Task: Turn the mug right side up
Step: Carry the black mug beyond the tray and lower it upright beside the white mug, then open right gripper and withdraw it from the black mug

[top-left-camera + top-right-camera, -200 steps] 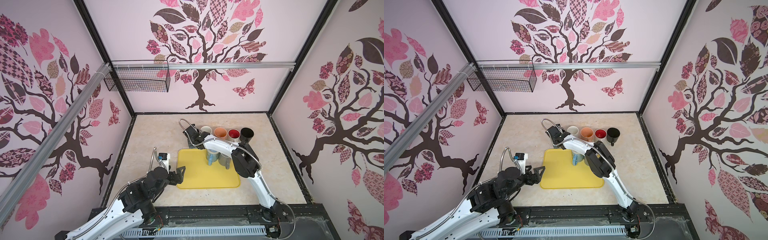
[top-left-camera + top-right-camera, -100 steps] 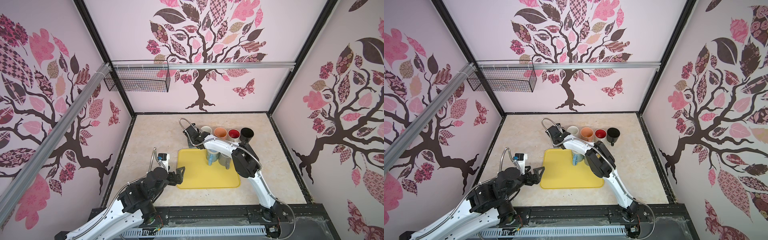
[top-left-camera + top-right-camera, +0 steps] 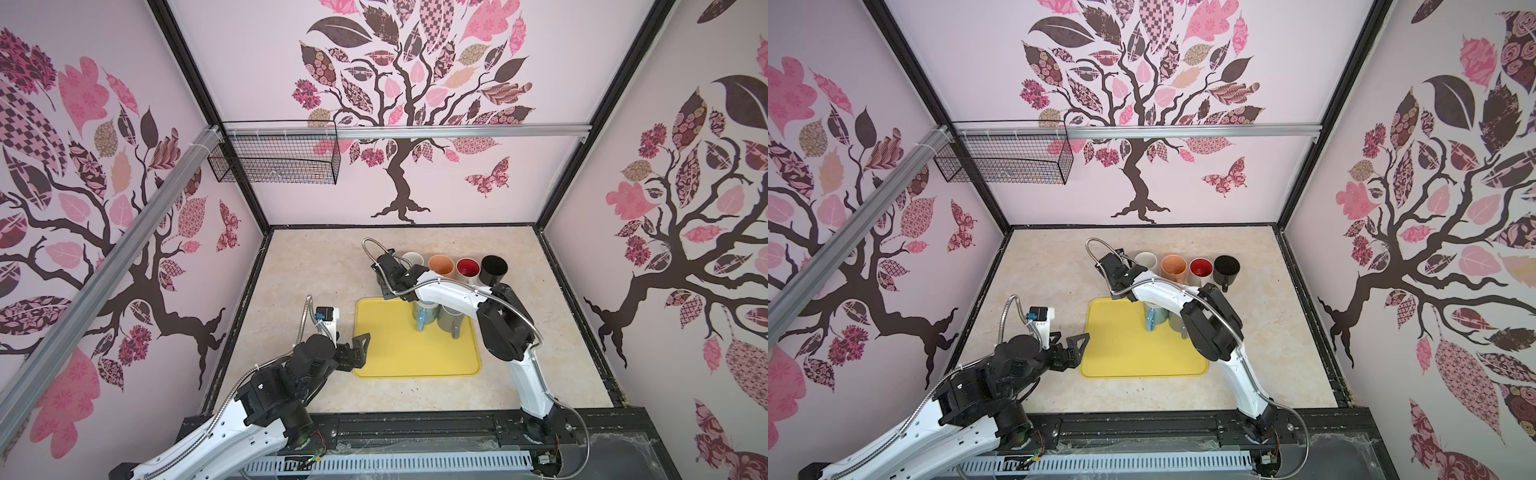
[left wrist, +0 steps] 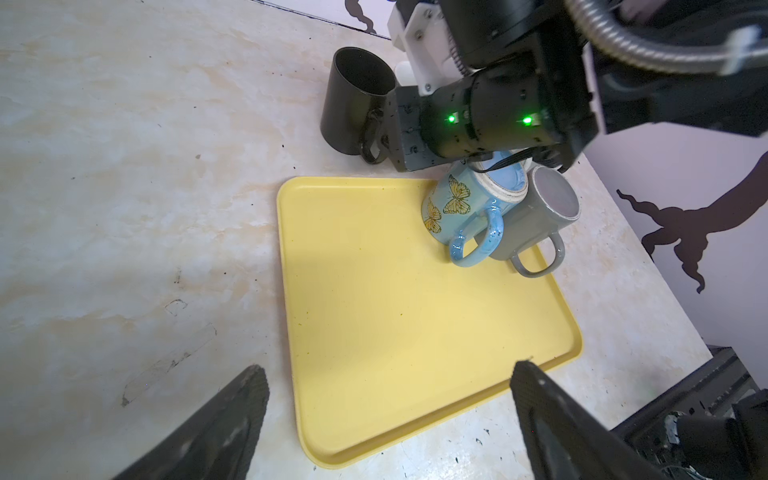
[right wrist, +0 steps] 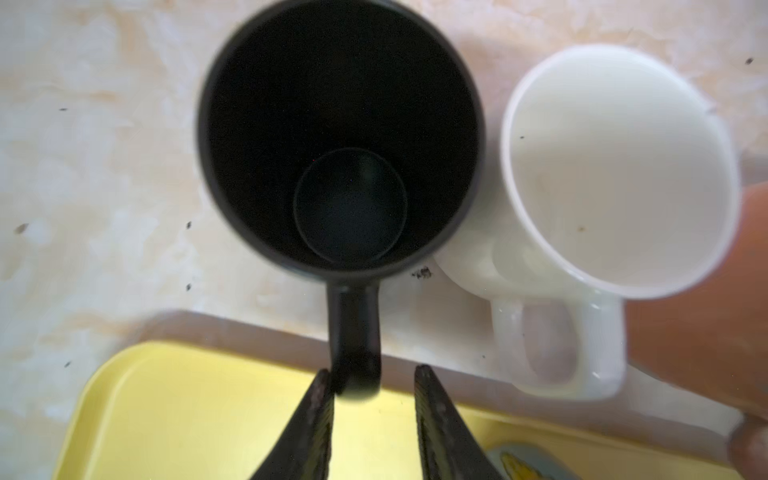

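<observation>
A black mug (image 5: 340, 137) stands upright, mouth up, on the table just beyond the yellow tray (image 5: 187, 407), next to a white mug (image 5: 615, 166). My right gripper (image 5: 373, 370) hangs over its handle (image 5: 355, 345) with the jaws apart: one finger touches the handle and a gap shows at the other. In a top view the right gripper (image 3: 385, 286) hides this mug. On the tray, a blue butterfly mug (image 4: 453, 208) and a grey mug (image 4: 536, 212) stand upside down. My left gripper (image 4: 390, 368) is open and empty over the tray's near left corner.
Behind the tray stands a row of upright mugs: white (image 3: 411, 259), orange (image 3: 440, 264), red (image 3: 467, 267) and another black one (image 3: 494, 268). The right arm (image 3: 457, 291) arches over the upside-down mugs. A wire basket (image 3: 274, 160) hangs on the back wall.
The right gripper's jaws have spread apart off the black mug's handle. The left gripper has not visibly changed. The right arm has shifted a little to the right and toward the front; the left arm has stayed still.
</observation>
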`<action>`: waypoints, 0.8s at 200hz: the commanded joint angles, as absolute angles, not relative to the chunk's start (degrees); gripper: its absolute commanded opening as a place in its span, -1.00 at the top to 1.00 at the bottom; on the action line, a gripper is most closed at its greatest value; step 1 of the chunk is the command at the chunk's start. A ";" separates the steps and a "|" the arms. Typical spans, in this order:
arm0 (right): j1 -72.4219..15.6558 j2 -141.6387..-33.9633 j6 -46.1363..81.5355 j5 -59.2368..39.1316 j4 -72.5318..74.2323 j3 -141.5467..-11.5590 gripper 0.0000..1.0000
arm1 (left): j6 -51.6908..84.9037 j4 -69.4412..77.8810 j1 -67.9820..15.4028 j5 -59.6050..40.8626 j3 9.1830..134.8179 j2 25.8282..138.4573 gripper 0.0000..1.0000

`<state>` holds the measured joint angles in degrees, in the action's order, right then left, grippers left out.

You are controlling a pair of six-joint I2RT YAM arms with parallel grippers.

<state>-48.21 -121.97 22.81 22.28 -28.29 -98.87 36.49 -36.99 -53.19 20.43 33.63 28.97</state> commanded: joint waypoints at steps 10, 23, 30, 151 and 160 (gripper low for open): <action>-52.77 -108.63 17.32 23.58 -27.24 -94.59 0.29 | 35.87 -37.57 -53.26 21.55 34.05 29.83 -0.87; -53.39 -105.30 17.03 24.39 -27.66 -91.72 0.28 | 35.76 -37.80 -53.27 21.79 34.44 30.23 -0.88; -53.36 -103.40 17.09 24.57 -27.82 -90.18 0.28 | 35.70 -37.70 -53.26 21.88 34.52 30.56 -0.87; -53.83 -80.33 18.30 14.39 -20.40 -69.57 0.26 | 36.04 -35.19 -53.27 21.79 35.44 36.15 -0.86; -54.41 -79.75 18.13 14.13 -19.53 -68.90 0.26 | 36.10 -35.06 -53.26 21.66 35.59 36.76 -0.86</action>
<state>-53.41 -84.18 18.04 16.29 -22.04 -69.69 36.14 -36.49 -53.19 20.80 33.74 35.51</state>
